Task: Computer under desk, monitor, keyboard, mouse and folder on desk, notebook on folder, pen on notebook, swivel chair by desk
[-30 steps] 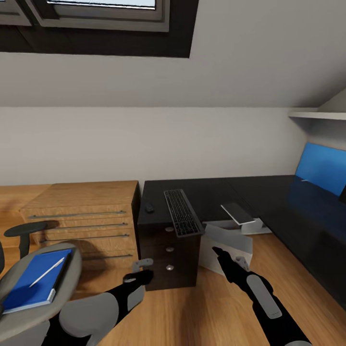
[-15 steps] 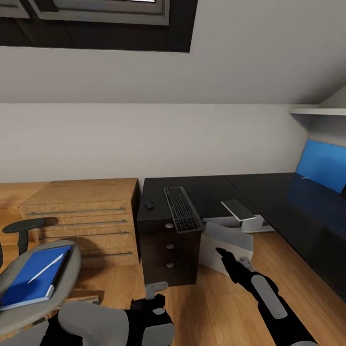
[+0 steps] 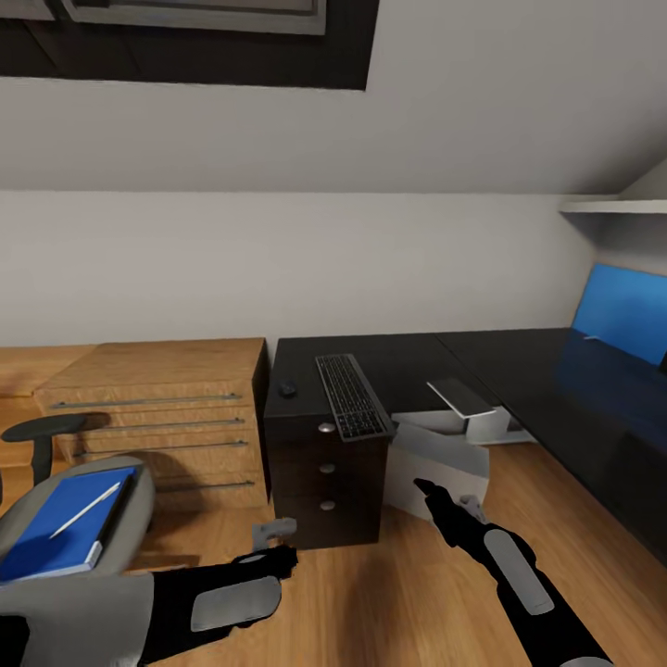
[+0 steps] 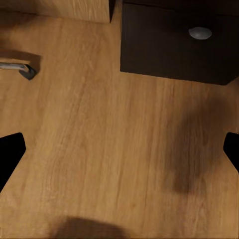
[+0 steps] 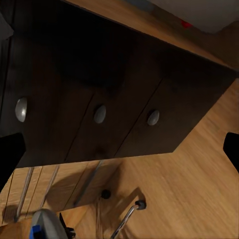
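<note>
**Left arm still out over floor; workspace items unmoved**

Head view: the left gripper (image 3: pixel 270 545) hangs low above the wood floor (image 3: pixel 398 593) in front of the black drawer unit (image 3: pixel 326 477), forearm lying nearly level across the lower left. Half a second ago this arm was already out over the floor, its gripper a little lower and further right; it is still extended toward the drawers. In the left wrist view the fingertips (image 4: pixel 11 152) stand wide apart with bare floor between them, nothing held.

The right gripper (image 3: pixel 445 502) points at the white computer (image 3: pixel 435 468), which sits tilted on the floor under the desk (image 3: pixel 482 366). Its pose matches the earlier frames. Right wrist view: fingertips (image 5: pixel 10 149) spread apart, empty, facing the three silver knobs.

Keyboard (image 3: pixel 351 396) lies on the desk top above the drawers, near end overhanging the front edge. Mouse (image 3: pixel 288 389) just beside it on the side of the wooden chest (image 3: pixel 153 408), not touching. Both unchanged.

Swivel chair (image 3: pixel 69 519) at lower left, apart from the desk; blue folder (image 3: pixel 56 533) on the seat, pen (image 3: pixel 85 509) lying on the folder. A dark edge along the folder's side may be the notebook; cannot tell
</note>
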Controlling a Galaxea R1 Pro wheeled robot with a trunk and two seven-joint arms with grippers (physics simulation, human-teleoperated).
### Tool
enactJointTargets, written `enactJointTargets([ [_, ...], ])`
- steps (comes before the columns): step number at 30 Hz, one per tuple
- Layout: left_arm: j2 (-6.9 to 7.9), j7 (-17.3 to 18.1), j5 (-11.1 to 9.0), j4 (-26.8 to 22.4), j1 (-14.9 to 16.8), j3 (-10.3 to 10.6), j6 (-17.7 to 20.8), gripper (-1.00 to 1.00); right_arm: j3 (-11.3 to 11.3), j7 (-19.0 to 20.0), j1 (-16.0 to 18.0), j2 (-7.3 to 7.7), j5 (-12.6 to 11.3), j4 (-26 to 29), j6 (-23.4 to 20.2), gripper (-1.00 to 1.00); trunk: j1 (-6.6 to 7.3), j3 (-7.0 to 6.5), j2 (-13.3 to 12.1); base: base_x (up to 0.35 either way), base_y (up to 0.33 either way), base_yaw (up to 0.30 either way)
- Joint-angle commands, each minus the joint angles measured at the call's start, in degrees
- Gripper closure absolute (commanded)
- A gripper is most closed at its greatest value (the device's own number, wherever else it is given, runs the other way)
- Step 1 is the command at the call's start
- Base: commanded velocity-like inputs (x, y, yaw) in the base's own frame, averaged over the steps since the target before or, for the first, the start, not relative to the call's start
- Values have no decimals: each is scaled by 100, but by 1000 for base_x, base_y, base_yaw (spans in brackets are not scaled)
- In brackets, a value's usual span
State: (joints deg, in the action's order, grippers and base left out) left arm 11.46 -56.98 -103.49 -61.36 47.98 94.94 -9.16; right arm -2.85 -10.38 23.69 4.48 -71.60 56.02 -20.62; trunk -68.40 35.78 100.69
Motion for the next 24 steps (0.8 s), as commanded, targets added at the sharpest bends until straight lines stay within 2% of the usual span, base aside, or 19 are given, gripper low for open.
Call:
enactJointTargets([
  [1, 93, 67, -41, -43, 10, -85, 9, -100, -20, -47, 3, 3, -55, 12, 2, -100, -22, 25, 45, 0, 0, 0],
  [2, 170, 147, -35, -68, 10, -176, 57, -100, -26, -45, 3, 1, -53, 14, 3, -100, -44, 43, 85, 0, 0, 0],
  [3, 330, 349, -28, -106, 10, -335, 131, -100, -57, -41, 4, -8, -42, 22, 7, -100, -66, 61, 125, 0, 0, 0],
  [4, 563, 732, -29, -138, 10, -499, 201, -100, -170, -33, 4, -20, -6, 36, 25, -100, -88, 79, 165, 0, 0, 0],
  [5, 631, 881, -34, -140, 10, -535, 218, -100, -227, -30, 4, -25, 11, 38, 30, -100, -110, 97, 206, 0, 0, 0],
  [6, 753, 1226, -43, -121, 10, -592, 243, -100, -366, -12, 4, -30, 42, 47, 37, -100, -132, 115, 246, 0, 0, 0],
  [7, 1009, 2056, -60, -3, 10, -692, 282, -100, -641, 276, 4, -28, 85, 145, 47, -100, -154, 133, 286, 0, 0, 0],
  [10, 1068, 2210, -64, 15, 10, -773, 288, -100, -676, 528, 4, -20, 77, 259, 38, -100, -220, 187, 406, 0, 0, 0],
  [12, 1093, 2301, -73, 18, 10, -957, 287, -100, -664, 742, 9, -39, 25, 499, -5, -100, -264, 223, 486, 0, 0, 0],
  [14, 1094, 2308, -74, 18, 10, -971, 285, -100, -664, 770, 27, -43, 15, 586, 2, -100, -308, 258, 566, 0, 0, 0],
  [17, 1095, 2314, -75, 17, 10, -978, 287, -100, -654, 810, 334, -38, -17, 803, -9, -100, -374, 312, 687, 0, 0, 0],
  [24, 1080, 2314, -82, 10, 10, -957, 291, -100, -655, 1082, 402, -4, -200, 993, -16, -100, -527, 438, 968, 0, 0, 0],
])
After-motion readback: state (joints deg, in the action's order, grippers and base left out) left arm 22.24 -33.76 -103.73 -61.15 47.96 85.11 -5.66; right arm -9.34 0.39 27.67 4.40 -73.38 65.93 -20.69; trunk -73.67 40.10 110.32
